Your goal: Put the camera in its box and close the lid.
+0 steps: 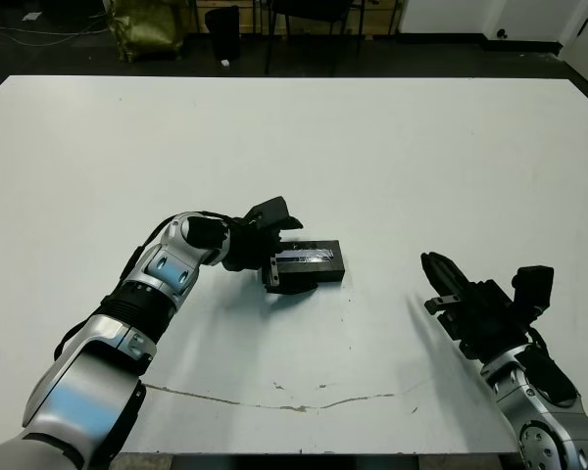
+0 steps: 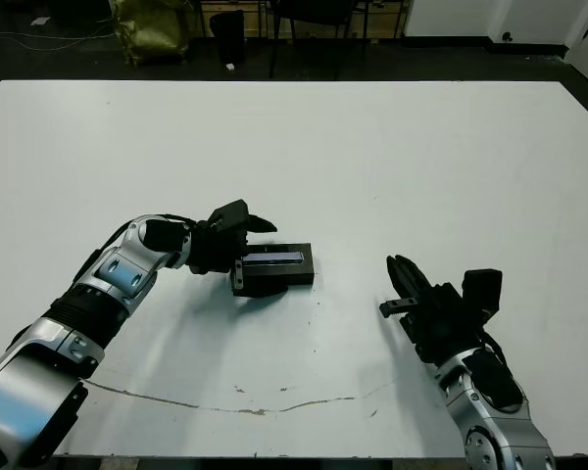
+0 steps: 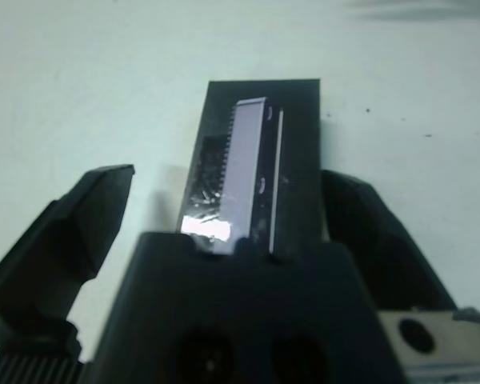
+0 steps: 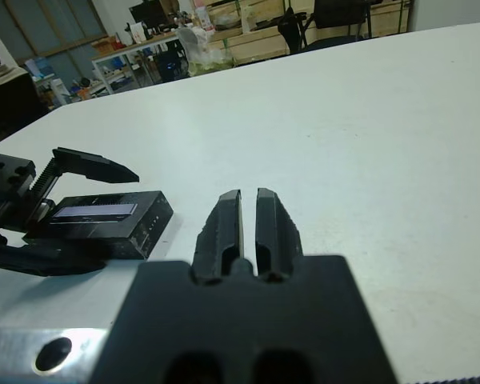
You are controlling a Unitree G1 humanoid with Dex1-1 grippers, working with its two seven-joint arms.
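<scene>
A lab or workshop, a big white table (image 1: 392, 147) on a dark floor, chairs (image 4: 336, 14) and wooden shelves (image 4: 248, 36) at the back, work desks (image 4: 136, 56) full of gear, a yellow bag (image 1: 147, 24)

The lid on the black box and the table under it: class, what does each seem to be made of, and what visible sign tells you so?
The lid: apparently matt black card or plastic, with a pale glossy strip catching light; which one is unclear. The table: a smooth white board, probably laminate or painted, with soft sheen and a thin crack-like line near the front edge.
</scene>
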